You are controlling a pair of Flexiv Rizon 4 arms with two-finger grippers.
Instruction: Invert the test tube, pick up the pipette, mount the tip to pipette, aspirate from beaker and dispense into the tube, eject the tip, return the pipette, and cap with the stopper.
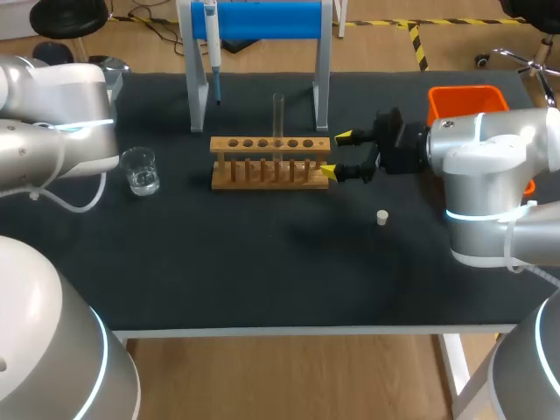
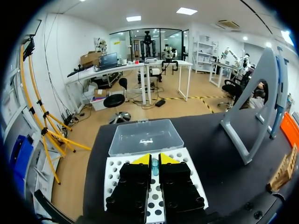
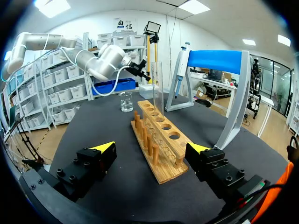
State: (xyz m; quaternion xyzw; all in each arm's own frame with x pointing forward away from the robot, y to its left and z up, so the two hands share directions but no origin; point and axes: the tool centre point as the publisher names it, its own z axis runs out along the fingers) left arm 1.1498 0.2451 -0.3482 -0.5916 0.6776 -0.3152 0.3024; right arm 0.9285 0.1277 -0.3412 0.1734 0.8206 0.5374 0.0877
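Observation:
A wooden rack (image 1: 271, 162) stands mid-table with a clear test tube (image 1: 278, 114) upright in one of its holes. My right gripper (image 1: 337, 155) is open just off the rack's right end, its fingers level with the rack's two sides; in the right wrist view the rack (image 3: 161, 140) lies ahead of the right gripper (image 3: 152, 149). The pipette (image 1: 213, 52) hangs on the blue-topped stand (image 1: 322, 79). My left gripper (image 2: 154, 159) is over the white tip box (image 2: 187, 158), shut on a small bluish pipette tip (image 2: 154, 167). A beaker (image 1: 140, 171) sits left of the rack, and a white stopper (image 1: 382, 217) lies to the rack's front right.
An orange bin (image 1: 466, 101) stands at the back right, behind my right arm. The tip box's clear lid (image 2: 145, 136) lies open beyond the left gripper. My left arm (image 1: 52, 122) hangs over the table's left edge.

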